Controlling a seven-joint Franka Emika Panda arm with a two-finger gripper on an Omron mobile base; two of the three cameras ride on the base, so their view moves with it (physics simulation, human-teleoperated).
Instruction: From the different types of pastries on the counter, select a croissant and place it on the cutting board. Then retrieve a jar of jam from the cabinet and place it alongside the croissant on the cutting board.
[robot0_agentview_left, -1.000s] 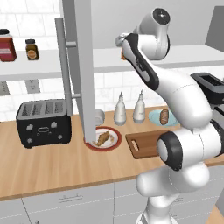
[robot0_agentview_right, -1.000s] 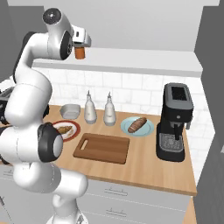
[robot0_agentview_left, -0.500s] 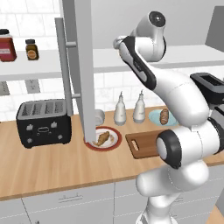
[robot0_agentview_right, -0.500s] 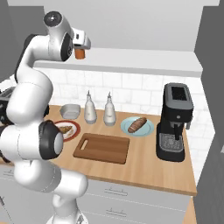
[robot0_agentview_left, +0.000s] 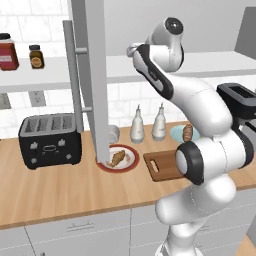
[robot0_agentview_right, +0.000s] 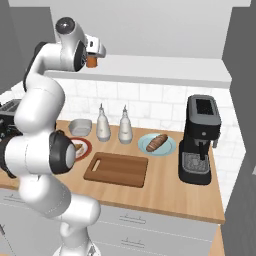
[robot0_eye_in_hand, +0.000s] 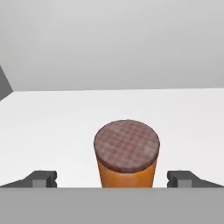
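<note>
The step in hand looks like the grasp of the jar of jam (robot0_eye_in_hand: 127, 153) on the white shelf (robot0_eye_in_hand: 57, 127) of the cabinet (robot0_agentview_left: 95, 75). To do it well, I would keep the jar centred between the two fingertips (robot0_eye_in_hand: 43, 178), push the hand forward until the pads flank the orange body below the brown lid, then close squarely so the jar does not tip or skid back along the shelf.

The gripper (robot0_eye_in_hand: 116, 180) is spread fully wide, one fingertip on each side of the jar and clear of it; it holds nothing and touches nothing. In the right base view the gripper (robot0_agentview_right: 95, 51) sits right at the jar (robot0_agentview_right: 91, 61), at the shelf's front edge.

Relative to the jar, the cutting board (robot0_agentview_right: 116, 169) lies well below on the counter (robot0_agentview_right: 165, 187), bare. The croissant (robot0_agentview_left: 116, 158) rests on a red-rimmed plate (robot0_agentview_left: 131, 165) just beside the board, so that earlier step appears undone
</note>
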